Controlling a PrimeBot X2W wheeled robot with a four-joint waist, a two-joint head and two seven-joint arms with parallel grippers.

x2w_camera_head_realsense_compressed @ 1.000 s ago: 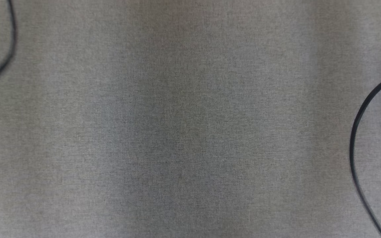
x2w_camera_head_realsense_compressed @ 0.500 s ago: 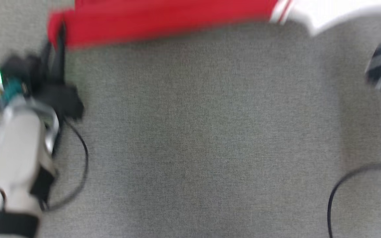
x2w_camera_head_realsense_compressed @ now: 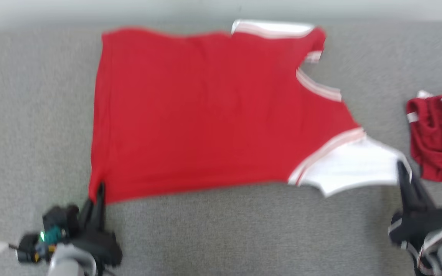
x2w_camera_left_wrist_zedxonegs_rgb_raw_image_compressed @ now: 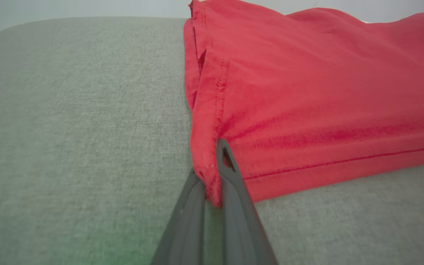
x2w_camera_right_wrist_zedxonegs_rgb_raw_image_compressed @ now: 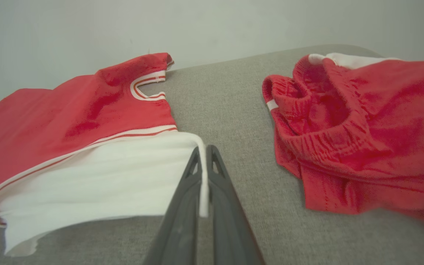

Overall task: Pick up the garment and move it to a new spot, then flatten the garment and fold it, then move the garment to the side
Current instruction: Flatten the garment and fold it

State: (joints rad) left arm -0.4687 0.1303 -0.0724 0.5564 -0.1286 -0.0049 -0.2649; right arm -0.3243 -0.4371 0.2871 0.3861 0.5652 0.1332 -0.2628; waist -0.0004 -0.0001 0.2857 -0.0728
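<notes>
- Garment (x2w_camera_head_realsense_compressed: 205, 115): red top with white sleeves and striped trim, spread mostly flat across the centre and upper half of the head view, on the grey surface (x2w_camera_head_realsense_compressed: 221, 230).
- Hem toward the left of that frame, neck opening toward the upper right. One sleeve (x2w_camera_head_realsense_compressed: 355, 168) at the lower right, the other showing as a white strip at the top edge.
- Left gripper (x2w_camera_head_realsense_compressed: 99, 195), lower left of the head view: tips at the garment's lower left corner.
- Same gripper in the left wrist view (x2w_camera_left_wrist_zedxonegs_rgb_raw_image_compressed: 212, 165), bottom centre: fingers closed on the red hem corner. Cloth bunched at the pinch, the rest running off to the upper right.
- Right gripper (x2w_camera_head_realsense_compressed: 403, 172), lower right of the head view: tips at the outer edge of the lower white sleeve.
- Same gripper in the right wrist view (x2w_camera_right_wrist_zedxonegs_rgb_raw_image_compressed: 204, 151), bottom centre: fingers pressed together on the sleeve's white edge, a thin fold of it hanging between them. Red body of the garment in the left half of that frame.
- Shorts (x2w_camera_head_realsense_compressed: 436, 138): red, crumpled, at the right edge of the head view, near the sleeve but apart from it. In the right wrist view (x2w_camera_right_wrist_zedxonegs_rgb_raw_image_compressed: 355, 136), in the right half, with a strip of grey between them and the garment.
- Wall (x2w_camera_head_realsense_compressed: 52, 11): pale band along the top of the head view.
- Head view slightly blurred.
</notes>
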